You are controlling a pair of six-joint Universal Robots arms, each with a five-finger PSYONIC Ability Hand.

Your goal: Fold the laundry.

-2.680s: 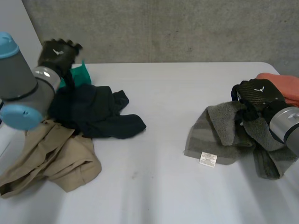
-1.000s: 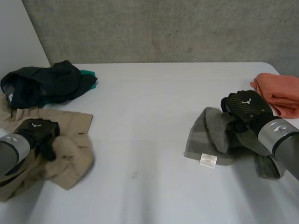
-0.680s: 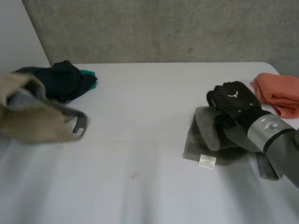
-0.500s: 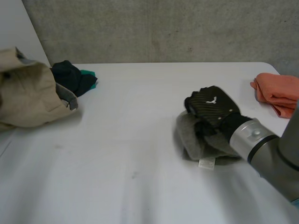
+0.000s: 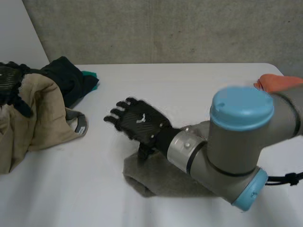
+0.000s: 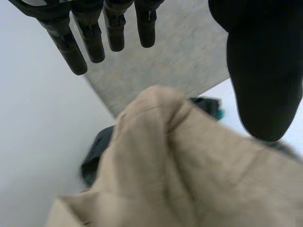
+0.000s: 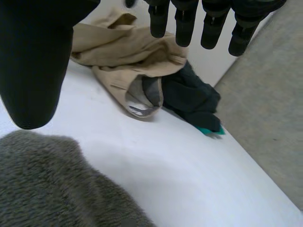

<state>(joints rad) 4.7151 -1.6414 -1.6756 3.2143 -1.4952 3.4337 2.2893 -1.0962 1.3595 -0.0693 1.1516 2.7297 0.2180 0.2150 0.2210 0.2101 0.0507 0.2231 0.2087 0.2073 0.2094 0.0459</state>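
A grey towel (image 5: 151,177) lies bunched on the white table (image 5: 189,90) at the front middle, under my right wrist. My right hand (image 5: 137,123) hovers just left of it, open with its fingers spread; in its own wrist view the right hand (image 7: 184,23) holds nothing and the towel (image 7: 47,184) sits below the thumb. A tan garment (image 5: 42,118) is heaped at the table's left edge. My left hand (image 5: 9,90) is at the heap's far-left top; in the left wrist view that hand (image 6: 90,38) is open above the tan cloth (image 6: 189,175).
A dark garment (image 5: 71,80) with a teal cloth (image 5: 89,75) beside it lies at the back left, behind the tan heap. An orange cloth (image 5: 274,80) sits at the far right edge, behind my right arm. A grey wall runs along the table's back.
My right hand dragged the grey towel from the right to the front middle and opened. My left hand lifted the tan garment, then opened over it.
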